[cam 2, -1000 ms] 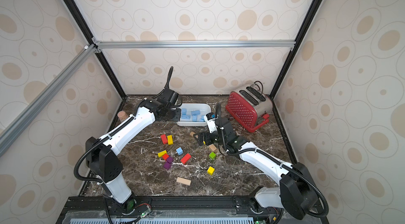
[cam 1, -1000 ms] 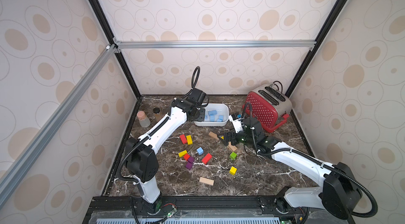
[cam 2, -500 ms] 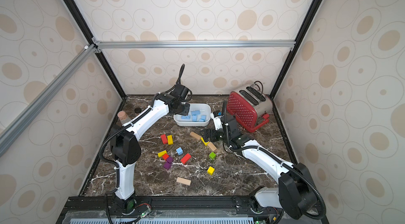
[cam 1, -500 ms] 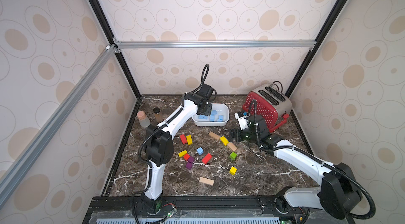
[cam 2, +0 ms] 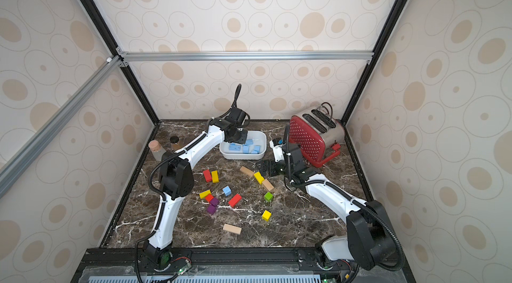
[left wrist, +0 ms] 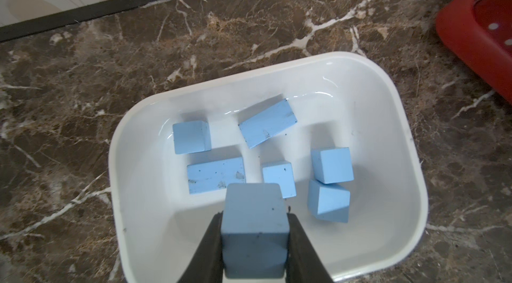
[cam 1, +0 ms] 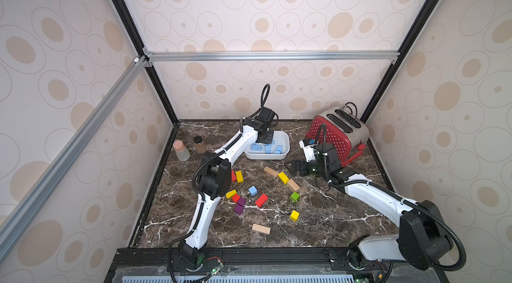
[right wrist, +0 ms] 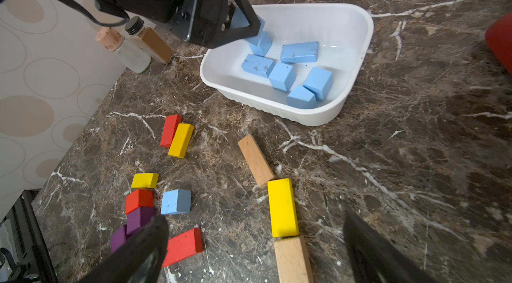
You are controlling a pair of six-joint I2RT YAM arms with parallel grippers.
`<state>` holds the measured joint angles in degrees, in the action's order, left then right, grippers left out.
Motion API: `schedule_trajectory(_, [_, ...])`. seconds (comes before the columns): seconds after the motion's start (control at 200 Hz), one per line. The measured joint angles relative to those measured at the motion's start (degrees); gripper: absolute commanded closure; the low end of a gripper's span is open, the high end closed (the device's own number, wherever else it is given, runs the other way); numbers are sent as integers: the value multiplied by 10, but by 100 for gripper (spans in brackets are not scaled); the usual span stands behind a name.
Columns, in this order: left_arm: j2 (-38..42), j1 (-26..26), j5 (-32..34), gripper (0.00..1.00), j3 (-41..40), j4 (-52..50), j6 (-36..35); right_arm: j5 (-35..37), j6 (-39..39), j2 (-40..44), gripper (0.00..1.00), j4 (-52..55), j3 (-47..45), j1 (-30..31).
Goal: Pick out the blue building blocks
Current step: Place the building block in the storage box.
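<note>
Left hand (left wrist: 255,220) squeezes a blue block (left wrist: 253,206) over the tub (left wrist: 415,173) to drop it; right hand (right wrist: 255,219), at the tub's 4 o'clock, waits open.

left gripper (cam 1: 267,141) above white tray (cam 1: 263,156), holding blue block
</note>
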<state>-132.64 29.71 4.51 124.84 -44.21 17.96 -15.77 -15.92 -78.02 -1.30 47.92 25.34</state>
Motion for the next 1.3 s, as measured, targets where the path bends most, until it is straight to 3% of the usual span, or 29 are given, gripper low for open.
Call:
schedule_trajectory(0.556, [-98,-46,-37,100,49,32,33,-27,2,-57,0,-24,5,-23])
schedule_trajectory(0.896, [-114,-47,-69,100,60,52,47,-35,2,-73,0,-33,9,-26])
schedule_trajectory(1.297, [-130,-50,-61,100,79,58,57,-38,-1,-77,0,-43,9,-33])
